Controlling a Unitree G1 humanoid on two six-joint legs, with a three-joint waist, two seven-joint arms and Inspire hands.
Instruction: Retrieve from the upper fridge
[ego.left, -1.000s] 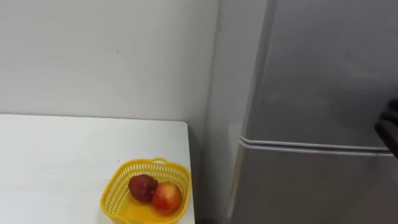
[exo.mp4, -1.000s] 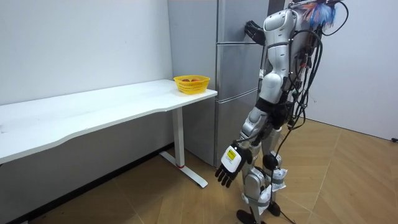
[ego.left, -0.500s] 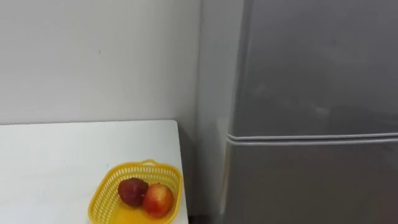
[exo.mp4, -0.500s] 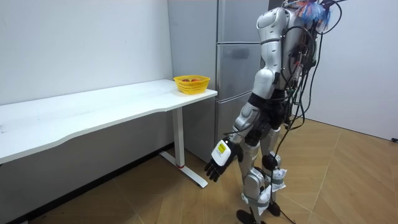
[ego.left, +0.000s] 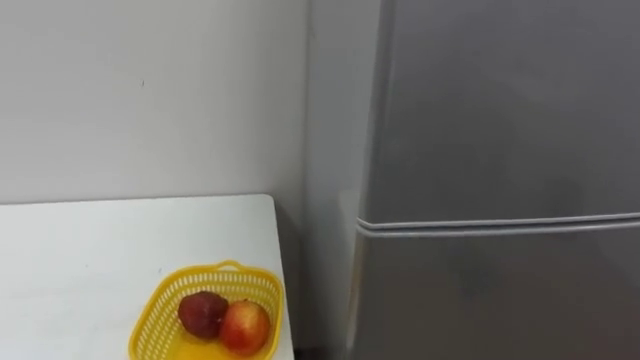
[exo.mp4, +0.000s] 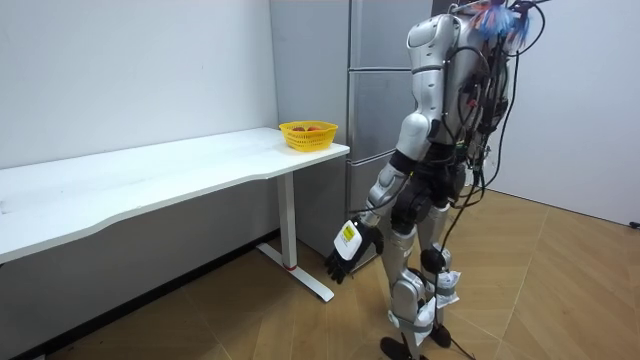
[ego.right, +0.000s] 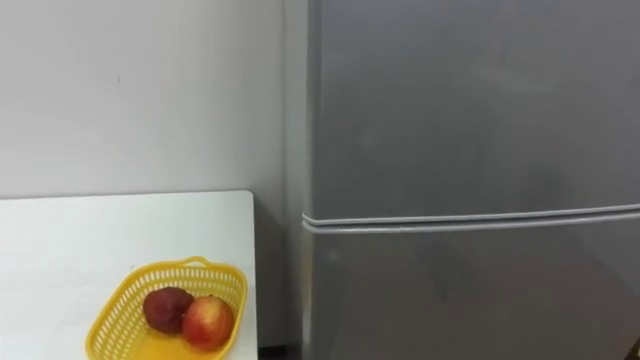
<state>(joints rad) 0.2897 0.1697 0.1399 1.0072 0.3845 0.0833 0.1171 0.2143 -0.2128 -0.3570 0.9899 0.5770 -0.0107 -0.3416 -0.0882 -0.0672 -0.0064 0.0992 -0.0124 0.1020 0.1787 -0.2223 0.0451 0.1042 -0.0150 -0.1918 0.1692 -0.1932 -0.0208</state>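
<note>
Left robot hand (exo.mp4: 345, 256) hangs at its side, fingers loosely spread, before the closed fridge (ego.left: 500, 150).

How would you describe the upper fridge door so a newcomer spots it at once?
A tall grey fridge stands just right of the white table. A pale horizontal seam crosses its front. The upper door is the shut panel above that seam, not the lower door.

White table (ego.left: 90, 250), yellow basket (ego.left: 215, 272) near its right edge, dark red fruit (ego.left: 203, 313) and red-yellow apple (ego.left: 245, 327) inside, touching
</note>
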